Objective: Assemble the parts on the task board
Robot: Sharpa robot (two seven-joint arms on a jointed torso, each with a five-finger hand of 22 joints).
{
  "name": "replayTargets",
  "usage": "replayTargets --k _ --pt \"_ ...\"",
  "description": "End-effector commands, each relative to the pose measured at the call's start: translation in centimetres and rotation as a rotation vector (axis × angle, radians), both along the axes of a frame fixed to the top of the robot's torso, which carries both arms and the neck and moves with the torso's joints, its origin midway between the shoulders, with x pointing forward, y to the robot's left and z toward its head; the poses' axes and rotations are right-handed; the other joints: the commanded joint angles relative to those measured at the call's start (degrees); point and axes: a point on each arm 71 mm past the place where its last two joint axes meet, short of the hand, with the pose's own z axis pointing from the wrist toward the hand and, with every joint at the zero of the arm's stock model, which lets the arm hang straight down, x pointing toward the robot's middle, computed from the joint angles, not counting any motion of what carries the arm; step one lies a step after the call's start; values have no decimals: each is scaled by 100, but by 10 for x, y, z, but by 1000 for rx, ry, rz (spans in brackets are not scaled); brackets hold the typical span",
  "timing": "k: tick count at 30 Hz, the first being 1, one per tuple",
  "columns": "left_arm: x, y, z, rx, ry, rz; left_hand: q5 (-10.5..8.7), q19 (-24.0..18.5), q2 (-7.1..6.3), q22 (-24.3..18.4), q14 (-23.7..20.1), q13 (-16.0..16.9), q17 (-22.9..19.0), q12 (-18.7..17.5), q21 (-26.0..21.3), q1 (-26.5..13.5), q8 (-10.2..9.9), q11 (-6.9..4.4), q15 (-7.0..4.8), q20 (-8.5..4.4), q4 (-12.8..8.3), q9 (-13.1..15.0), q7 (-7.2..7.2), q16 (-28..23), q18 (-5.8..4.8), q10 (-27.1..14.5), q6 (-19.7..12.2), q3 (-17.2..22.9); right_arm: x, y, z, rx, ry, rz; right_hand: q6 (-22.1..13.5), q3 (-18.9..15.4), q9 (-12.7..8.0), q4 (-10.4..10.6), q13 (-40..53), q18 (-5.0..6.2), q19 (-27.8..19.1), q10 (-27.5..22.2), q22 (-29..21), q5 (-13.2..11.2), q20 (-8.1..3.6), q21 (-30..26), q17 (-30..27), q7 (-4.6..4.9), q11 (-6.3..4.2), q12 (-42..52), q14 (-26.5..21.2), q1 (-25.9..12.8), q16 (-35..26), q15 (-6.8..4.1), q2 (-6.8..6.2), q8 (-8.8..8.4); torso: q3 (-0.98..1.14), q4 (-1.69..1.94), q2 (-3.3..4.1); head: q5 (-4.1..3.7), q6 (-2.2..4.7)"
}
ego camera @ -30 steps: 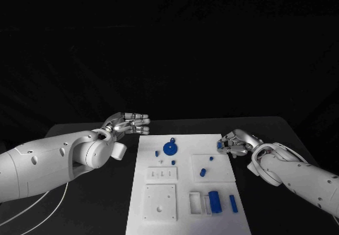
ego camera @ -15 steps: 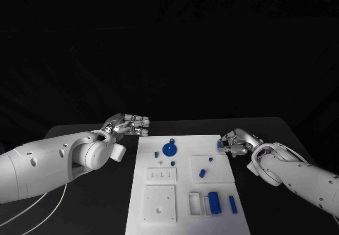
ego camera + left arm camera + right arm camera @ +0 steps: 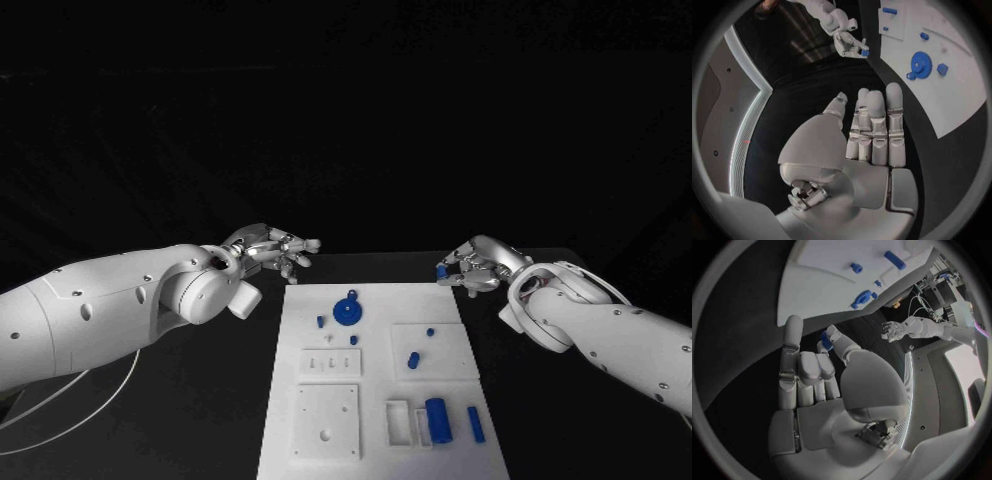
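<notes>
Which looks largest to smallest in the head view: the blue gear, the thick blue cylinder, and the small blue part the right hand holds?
1. Blue gear and thick blue cylinder: too alike to rank.
2. Small blue part, pinched by the right hand: smallest, though partly hidden.

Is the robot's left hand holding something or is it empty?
Empty. The left hand has its fingers out straight with nothing in them, beside the task board.

The white task board (image 3: 378, 392) is lying flat in the middle of the black table. A blue gear (image 3: 348, 310) is sitting near its far end, small blue pegs (image 3: 413, 357) around the middle, and blue bars (image 3: 438, 415) are lying near its near right corner.
</notes>
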Motion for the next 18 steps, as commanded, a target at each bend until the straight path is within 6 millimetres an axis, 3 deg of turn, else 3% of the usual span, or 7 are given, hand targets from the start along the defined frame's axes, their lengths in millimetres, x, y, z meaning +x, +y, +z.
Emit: replayTargets --k 1,5,8,9,13,17,18 --pt "1 -9 -1 132 61 -95 257 -81 -46 254 -11 208 168 325 304 -191 35 -76 -58 -52 110 248 -94 358 -17 227 182 -21 1 16 5 -59 34 21 48 76 78 26 10 5 195 51 13 80 -29 -4 15 -33 9 25 3 -11 -3 -14 -74 21 -16 -3 -56 43 -4" --pt "7 -18 2 180 74 -105 696 -306 -191 741 -84 668 369 777 827 -380 69 -165 -132 -125 215 1010 -207 926 2 209 310 91 5 40 16 -57 23 60 45 63 78 53 15 5 195 52 21 296 -27 -6 23 -33 9 26 5 -44 0 -12 -114 21 -24 -6 -85 51 -23" --pt "10 -25 1 210 85 -109 764 -456 -328 1023 -162 1022 352 942 1031 -491 124 -196 -149 -137 316 2007 -263 1208 31 154 240 226 6 60 20 -52 22 91 38 6 76 88 19 3 195 55 23 539 -27 -8 23 -39 7 28 4 -91 -3 -13 -151 21 -31 -11 -98 3 -27" --pt "11 -28 1 218 87 -109 798 -495 -362 1128 -197 1184 310 1000 1067 -545 111 -200 -161 -139 385 2547 -263 1332 40 115 189 285 6 66 20 -52 23 101 38 6 76 88 19 3 195 55 23 539 -27 -8 23 -39 7 28 4 -91 -3 -13 -151 21 -34 -13 -99 -1 -26" --pt "13 -38 0 244 99 -108 813 -520 -453 1307 -263 1455 158 1100 1048 -585 -41 -197 -170 -135 501 3498 -304 1544 45 40 153 376 7 87 22 -54 24 129 29 -82 76 119 25 1 194 53 33 559 -29 -14 34 -39 8 27 7 -46 -2 -15 -135 21 -37 -6 -109 -26 -25" --pt "15 -46 -1 267 99 -96 777 -523 -503 1450 -318 1564 -8 1118 971 -609 -43 -205 -152 -125 606 3779 -292 1653 47 -2 114 413 7 103 22 -69 23 143 25 -82 75 115 28 1 195 52 37 601 -28 -15 48 -34 9 29 9 -41 10 -13 -139 20 -32 -23 -106 -1 -19" --pt "16 -49 -1 276 98 -91 781 -516 -519 1556 -344 1600 -114 1113 910 -598 -45 -203 -150 -121 618 3862 -290 1712 48 -19 98 412 7 108 22 -74 25 147 19 -98 72 140 29 2 199 51 41 865 -30 -13 56 -37 7 28 10 -87 16 -14 -170 21 -33 -25 -106 -9 -11"
